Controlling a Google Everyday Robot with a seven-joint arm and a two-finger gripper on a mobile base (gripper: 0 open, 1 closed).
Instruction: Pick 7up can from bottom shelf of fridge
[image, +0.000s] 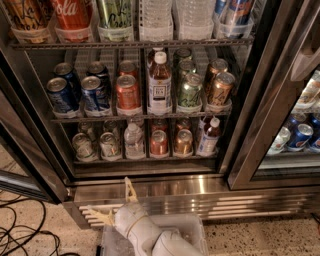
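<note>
The fridge (200, 189) stands open in front of me, its wire racks full of drinks. On the bottom shelf (145, 159), two pale silvery cans with green markings sit in the left lanes; the 7up can (109, 145) is one of them, and its twin (82, 146) stands beside it. My gripper (116, 202) is open and empty. It is low in front of the steel base grille, below the shelf and clear of the cans. One finger (129, 188) points up and the other points left.
On the bottom shelf, a small water bottle (133, 141), two copper-orange cans (159, 142) and a red-drink bottle (208, 137) stand to the right. The glass door frame (260, 115) is at right. Black cables (20, 235) lie on the floor at left.
</note>
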